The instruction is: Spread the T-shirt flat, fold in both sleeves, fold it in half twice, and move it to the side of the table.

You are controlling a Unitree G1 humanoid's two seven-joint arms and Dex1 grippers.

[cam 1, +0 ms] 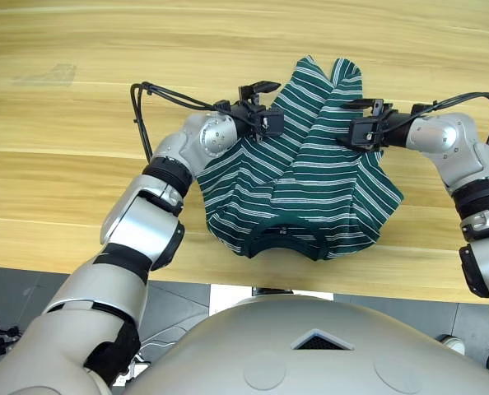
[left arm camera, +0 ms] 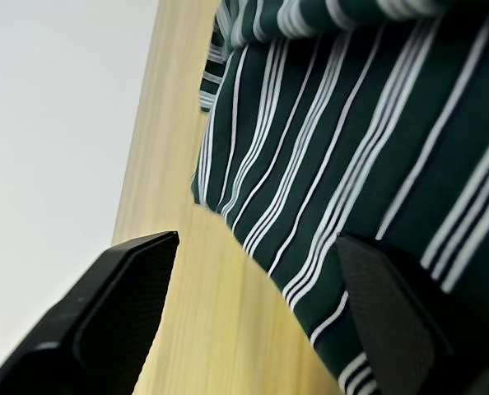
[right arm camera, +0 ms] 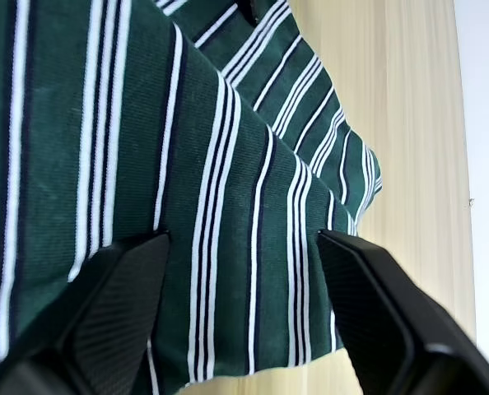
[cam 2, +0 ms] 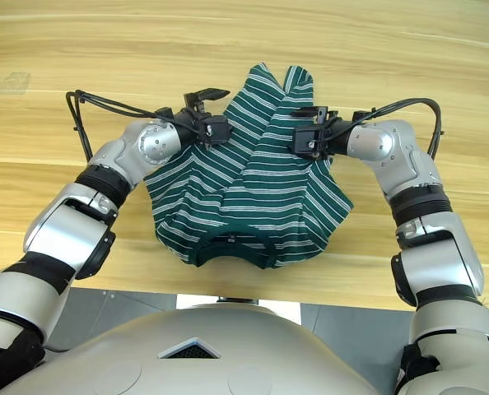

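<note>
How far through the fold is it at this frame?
Done, apparently: the T-shirt lies partly spread, its sleeves out to the sides, though rumpled. In hand: the left gripper and right gripper sit open at the shirt's sides. Left: finishing the spreading, folding in both sleeves, both halving folds and the move aside; the shirt lies at the near edge of the table.

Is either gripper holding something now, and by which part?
Nothing is held: the left gripper and the right gripper are both open by the T-shirt, pinching no cloth.
</note>
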